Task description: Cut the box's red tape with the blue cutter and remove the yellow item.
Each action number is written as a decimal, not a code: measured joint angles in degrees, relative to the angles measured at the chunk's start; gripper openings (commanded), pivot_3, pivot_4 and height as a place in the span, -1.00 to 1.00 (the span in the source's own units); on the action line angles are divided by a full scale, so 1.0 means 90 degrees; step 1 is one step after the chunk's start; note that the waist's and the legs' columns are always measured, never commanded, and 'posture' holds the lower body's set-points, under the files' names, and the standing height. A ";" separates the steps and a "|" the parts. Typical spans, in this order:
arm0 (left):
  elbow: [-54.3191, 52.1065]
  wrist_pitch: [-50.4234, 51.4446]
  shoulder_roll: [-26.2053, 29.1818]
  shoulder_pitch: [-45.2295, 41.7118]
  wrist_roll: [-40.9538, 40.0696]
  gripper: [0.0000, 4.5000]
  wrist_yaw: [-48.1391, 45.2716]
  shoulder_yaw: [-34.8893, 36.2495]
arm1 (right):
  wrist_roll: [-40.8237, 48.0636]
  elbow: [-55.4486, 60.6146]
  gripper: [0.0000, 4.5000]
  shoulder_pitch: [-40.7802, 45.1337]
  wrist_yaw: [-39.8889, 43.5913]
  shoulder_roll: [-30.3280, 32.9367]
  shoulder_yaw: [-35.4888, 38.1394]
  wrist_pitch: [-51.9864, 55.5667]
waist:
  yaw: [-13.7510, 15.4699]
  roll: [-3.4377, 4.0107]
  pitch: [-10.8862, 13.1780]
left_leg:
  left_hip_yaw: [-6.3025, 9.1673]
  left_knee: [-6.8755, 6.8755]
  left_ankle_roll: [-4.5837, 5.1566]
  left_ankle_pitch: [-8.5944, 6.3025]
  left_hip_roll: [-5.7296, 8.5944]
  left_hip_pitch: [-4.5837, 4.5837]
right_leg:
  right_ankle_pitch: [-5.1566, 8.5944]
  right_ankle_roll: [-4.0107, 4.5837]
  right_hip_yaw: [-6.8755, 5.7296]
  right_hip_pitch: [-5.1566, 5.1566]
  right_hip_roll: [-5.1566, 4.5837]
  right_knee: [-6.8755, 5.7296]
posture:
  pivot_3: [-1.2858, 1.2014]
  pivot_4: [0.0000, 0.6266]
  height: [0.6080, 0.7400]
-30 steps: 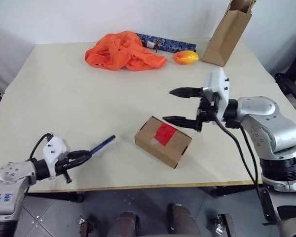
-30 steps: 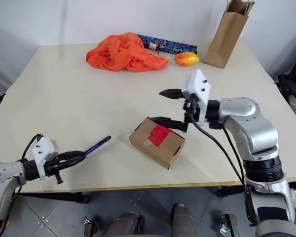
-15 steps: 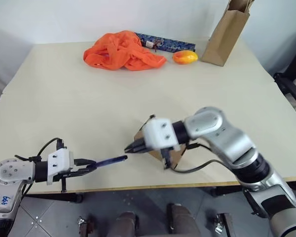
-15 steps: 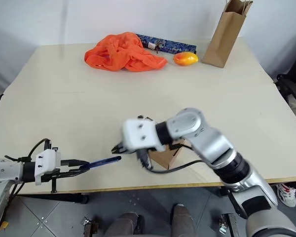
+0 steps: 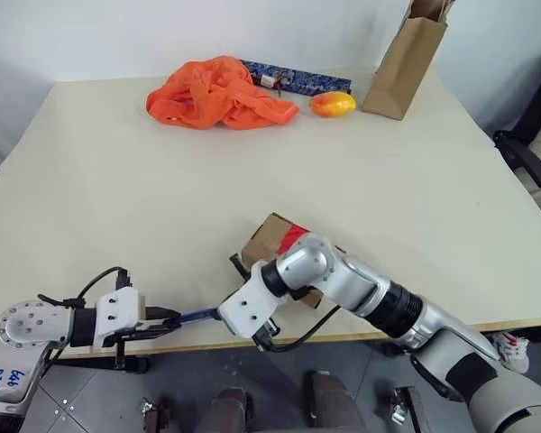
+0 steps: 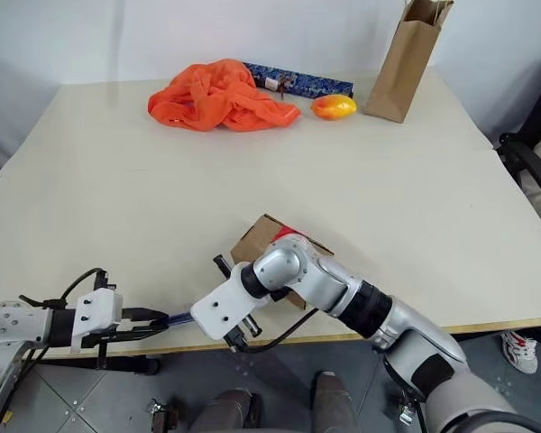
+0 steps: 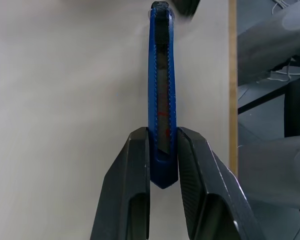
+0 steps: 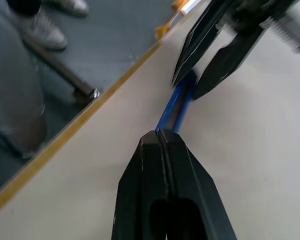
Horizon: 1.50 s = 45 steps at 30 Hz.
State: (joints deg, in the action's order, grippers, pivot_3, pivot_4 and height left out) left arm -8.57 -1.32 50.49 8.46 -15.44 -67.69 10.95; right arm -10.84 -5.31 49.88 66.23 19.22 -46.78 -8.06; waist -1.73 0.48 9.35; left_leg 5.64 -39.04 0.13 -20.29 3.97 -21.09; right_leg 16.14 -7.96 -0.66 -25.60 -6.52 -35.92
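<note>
Head views: right gripper (image 5: 218, 316) has swung down and across from above the box (image 5: 269, 242), where it stood wide open a second ago; its fingers are now pressed together at the free tip of the blue cutter (image 5: 197, 315), near the table's (image 5: 117, 189) front edge. The right forearm crosses over the box and hides most of the red tape (image 5: 291, 236); only a sliver shows, and the box has not moved. Left gripper (image 5: 169, 318) still clamps the cutter by its rear end, drawn a bit back toward the table edge. Orange cloth (image 5: 215, 92), patterned case (image 5: 293, 78), mango-like fruit (image 5: 332, 104) and paper bag (image 5: 404, 56) unchanged at the far side. Yellow item not visible. Left wrist view: both fingers (image 7: 132, 187) pinch the cutter's (image 7: 162, 100) rear end, body pointing straight away over the tabletop, far tip meeting a dark blurred shape. Right wrist view: own fingers (image 8: 149, 175) closed flush against each other, tips right at the cutter's (image 8: 175, 107) end; can't tell if they actually pinch it. Left gripper (image 8: 210, 52) beyond grips the other end.
</note>
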 measured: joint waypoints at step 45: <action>-0.0094 0.0370 0.0000 0.0063 0.0007 -0.81 0.0419 -0.0036 | -0.0382 -0.1023 -0.99 0.0003 0.0268 -0.0107 0.0702 -0.1749 | -0.0006 0.0001 0.0000 | 0.0001 0.0000 -0.0008 -0.0001 -0.0009 0.0004 | 0.0001 0.0002 0.0000 0.0002 0.0008 -0.0004 | 0.03 -0.52 1.00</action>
State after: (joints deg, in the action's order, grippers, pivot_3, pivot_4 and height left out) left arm -9.42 2.01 50.48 9.03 -15.37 -63.92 10.63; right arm -14.28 -14.52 49.90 68.64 18.26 -40.47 -23.80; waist -1.78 0.49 9.36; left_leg 5.65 -39.04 0.05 -20.30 3.88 -21.05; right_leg 16.15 -7.94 -0.66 -25.58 -6.45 -35.96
